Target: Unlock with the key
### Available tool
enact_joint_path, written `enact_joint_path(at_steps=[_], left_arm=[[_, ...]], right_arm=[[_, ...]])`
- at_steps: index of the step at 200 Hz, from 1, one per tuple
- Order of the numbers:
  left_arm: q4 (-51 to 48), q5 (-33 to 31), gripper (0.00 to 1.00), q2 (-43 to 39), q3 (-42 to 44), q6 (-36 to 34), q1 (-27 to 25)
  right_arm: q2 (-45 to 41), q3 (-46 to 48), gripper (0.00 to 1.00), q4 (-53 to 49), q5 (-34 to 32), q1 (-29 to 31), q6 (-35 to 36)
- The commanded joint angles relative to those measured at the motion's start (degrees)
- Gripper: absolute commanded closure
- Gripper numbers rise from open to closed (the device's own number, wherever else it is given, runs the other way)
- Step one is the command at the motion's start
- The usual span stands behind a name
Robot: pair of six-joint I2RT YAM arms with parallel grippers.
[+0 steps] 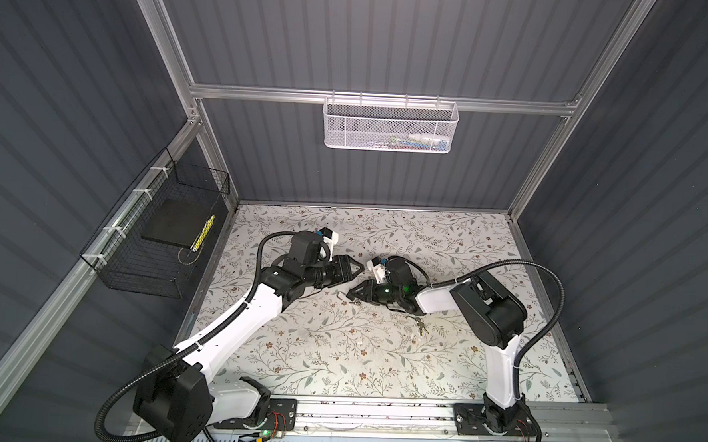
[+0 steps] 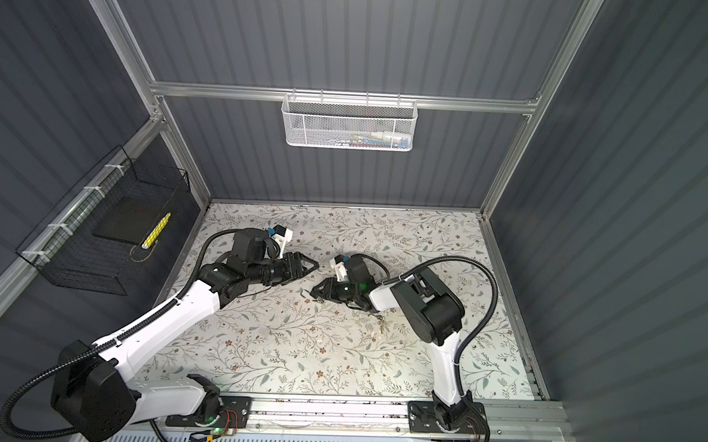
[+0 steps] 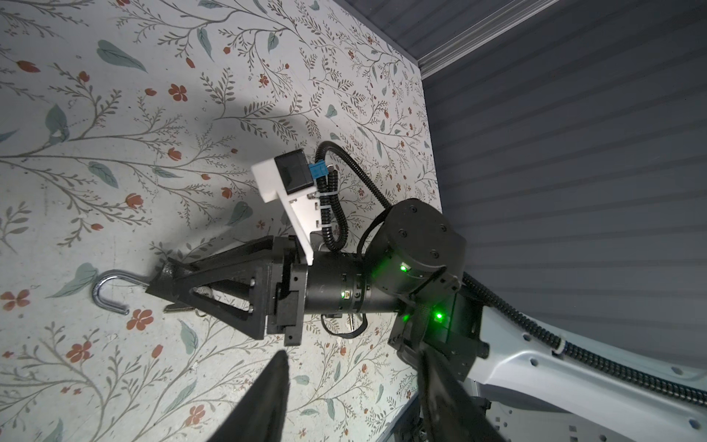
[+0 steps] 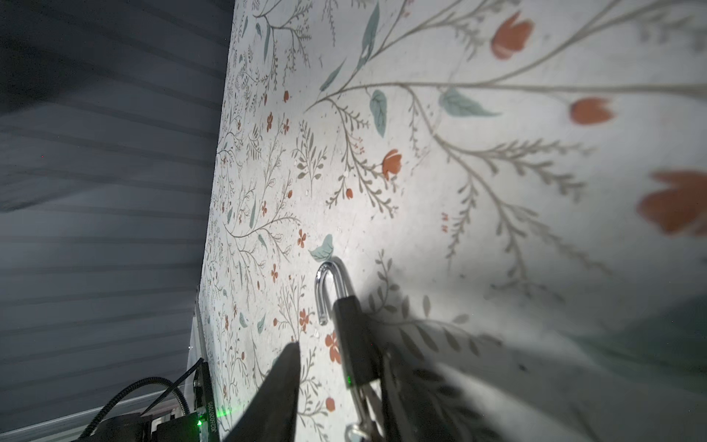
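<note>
A black padlock (image 4: pixel 354 344) lies on the flowered table, its silver shackle (image 4: pixel 325 283) swung open. A key (image 4: pixel 363 400) with a ring sticks out of the body's lower end. My right gripper (image 4: pixel 336 356) is low over the table and open around the padlock. The body rests against one finger, with a gap to the other fingertip (image 4: pixel 285 367). In the left wrist view the shackle (image 3: pixel 111 291) pokes out past the right gripper (image 3: pixel 160 285). My left gripper (image 3: pixel 354 356) hovers open and empty. In both top views it (image 1: pixel 360 266) points at the right gripper (image 1: pixel 352 293) from the left.
A small bunch of keys (image 1: pixel 419 326) lies on the table under the right forearm. A white mesh basket (image 1: pixel 390 126) hangs on the back wall. A black wire basket (image 1: pixel 156 236) hangs on the left wall. The table's right edge runs close behind the right arm.
</note>
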State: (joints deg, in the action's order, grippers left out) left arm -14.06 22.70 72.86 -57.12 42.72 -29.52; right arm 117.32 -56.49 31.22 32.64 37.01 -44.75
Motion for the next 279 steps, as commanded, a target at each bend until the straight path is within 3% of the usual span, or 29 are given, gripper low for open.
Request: enact_joint_path(at_steps=[1,97,145,216,279], left_arm=[[-0.25,0.86,0.44,0.04,0.23,-0.06,0.25],[-1.08,-0.74,0.43,1.1,0.92,0.47,0.25],[0.39,0.35,0.44,3.53,2.15,2.05,0.25],[4.41,2.72,0.44,6.17,4.43,4.87,0.16],[6.92,3.67,0.44,7.58,5.8,6.15,-0.78]], right_arm=[[-3.98,2.33,0.6,-4.74,-2.67,-1.64,3.57],[-26.53,11.32,0.6,-24.13,-11.48,-5.8,16.09],[-32.14,10.82,0.59,-36.96,-16.02,-8.21,15.3],[-40.38,15.01,0.59,-43.56,-20.38,-10.07,13.65],[-42.35,16.39,0.6,-49.21,-21.74,-11.09,12.79]])
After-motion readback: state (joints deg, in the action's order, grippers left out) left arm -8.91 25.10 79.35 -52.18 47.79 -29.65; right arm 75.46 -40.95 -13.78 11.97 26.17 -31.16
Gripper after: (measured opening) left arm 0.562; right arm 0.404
